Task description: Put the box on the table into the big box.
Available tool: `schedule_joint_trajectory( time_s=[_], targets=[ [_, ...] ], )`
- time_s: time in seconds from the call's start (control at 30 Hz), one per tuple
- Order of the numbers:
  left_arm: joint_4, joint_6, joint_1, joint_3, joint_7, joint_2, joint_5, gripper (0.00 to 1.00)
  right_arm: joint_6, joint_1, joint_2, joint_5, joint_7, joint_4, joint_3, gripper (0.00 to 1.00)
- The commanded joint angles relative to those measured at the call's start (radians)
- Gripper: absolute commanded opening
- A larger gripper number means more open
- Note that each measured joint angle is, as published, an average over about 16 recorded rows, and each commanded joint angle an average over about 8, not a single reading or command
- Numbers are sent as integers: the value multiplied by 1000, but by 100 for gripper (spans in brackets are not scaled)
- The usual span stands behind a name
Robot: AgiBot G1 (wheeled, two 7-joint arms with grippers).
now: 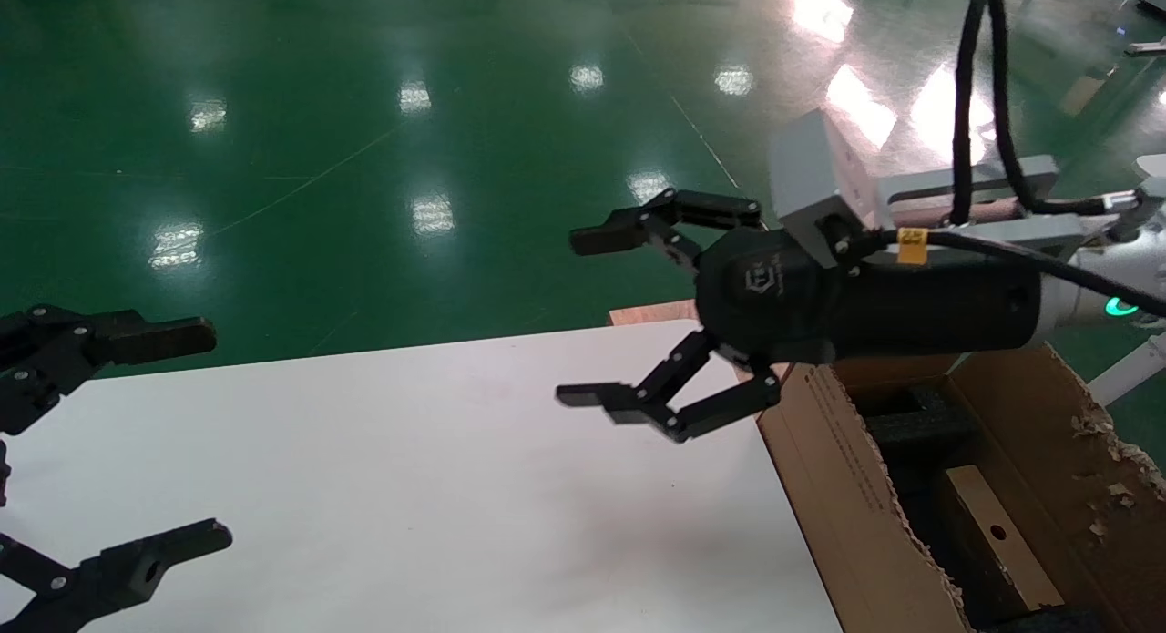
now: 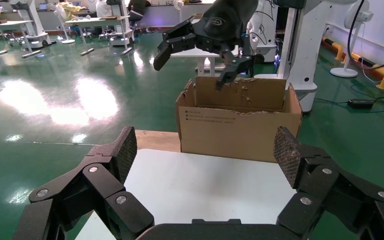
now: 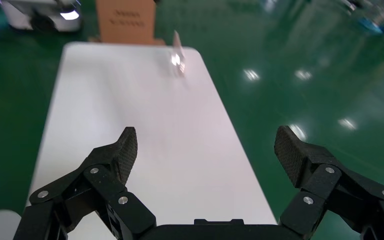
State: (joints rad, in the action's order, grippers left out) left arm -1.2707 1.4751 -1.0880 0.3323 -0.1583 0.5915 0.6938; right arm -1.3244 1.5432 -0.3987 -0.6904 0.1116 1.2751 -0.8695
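Observation:
The box (image 1: 982, 510), small, tan, with a round dark hole, lies inside the big box (image 1: 820, 469) among black foam (image 1: 915, 428). The big box stands at the right end of the white table (image 1: 410, 478); its printed side and torn edge show in the left wrist view (image 2: 240, 132). My right gripper (image 1: 583, 319) hangs open and empty over the table's right part, just left of the big box; its own view (image 3: 206, 150) shows only bare table (image 3: 130, 100) between the fingers. It also shows above the carton in the left wrist view (image 2: 192, 67). My left gripper (image 1: 208, 433) is open over the table's left end (image 2: 205, 147).
A brown plywood board (image 1: 651, 314) pokes out behind the table beside the big box (image 2: 155, 140). At the table's far left end, the right wrist view shows a small glossy blurred object (image 3: 178, 60) and another brown carton (image 3: 125, 20) beyond it. Green floor surrounds the table.

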Motion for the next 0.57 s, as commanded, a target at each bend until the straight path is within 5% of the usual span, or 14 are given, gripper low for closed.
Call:
schedule_joint_trajectory(
  time_s=[0.03,0.37,0.57],
  targets=[
    [0,0,0,0,0,0,0,100,-22,-60,-27,-5,10,1,75,100],
    [0,0,0,0,0,0,0,100,-131,-357,-162,-31,58,7,450,100],
    [0,0,0,0,0,0,0,100,-168,-461,-209,-39,74,9,581,100]
  ],
)
